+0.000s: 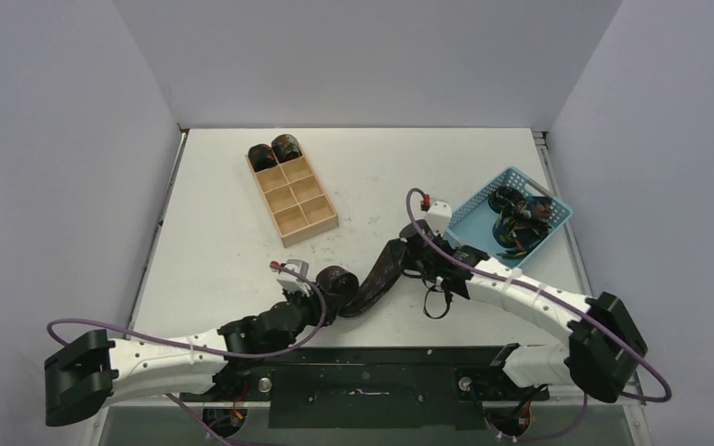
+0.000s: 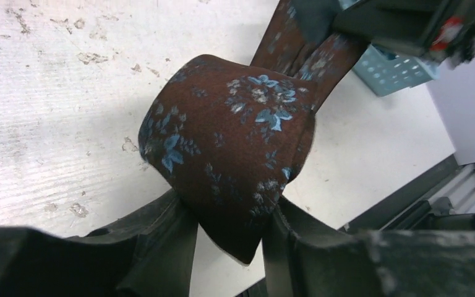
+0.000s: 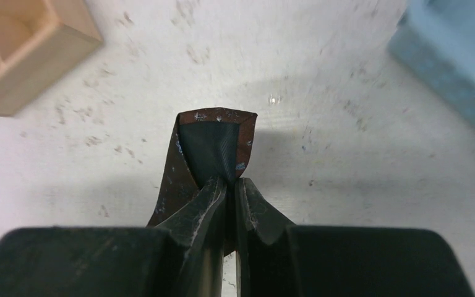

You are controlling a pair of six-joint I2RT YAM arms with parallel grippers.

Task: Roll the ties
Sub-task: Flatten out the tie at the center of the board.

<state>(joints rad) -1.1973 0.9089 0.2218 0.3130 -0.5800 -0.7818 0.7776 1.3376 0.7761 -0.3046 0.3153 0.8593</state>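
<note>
Now | left end effector (image 2: 229, 226) grips tie coil (image 2: 222, 136) | right end effector (image 3: 230, 185) pinches tail (image 3: 213, 133) (strip between)

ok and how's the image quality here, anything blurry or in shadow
Top view: even light, sharp, only faint shadows on the table. Left wrist: rolled tie crisp, left gripper near the lens dark and blurred, basket behind soft. Right wrist: tie tip sharp, casting a soft shadow; basket smeared, right gripper slightly soft.
</note>
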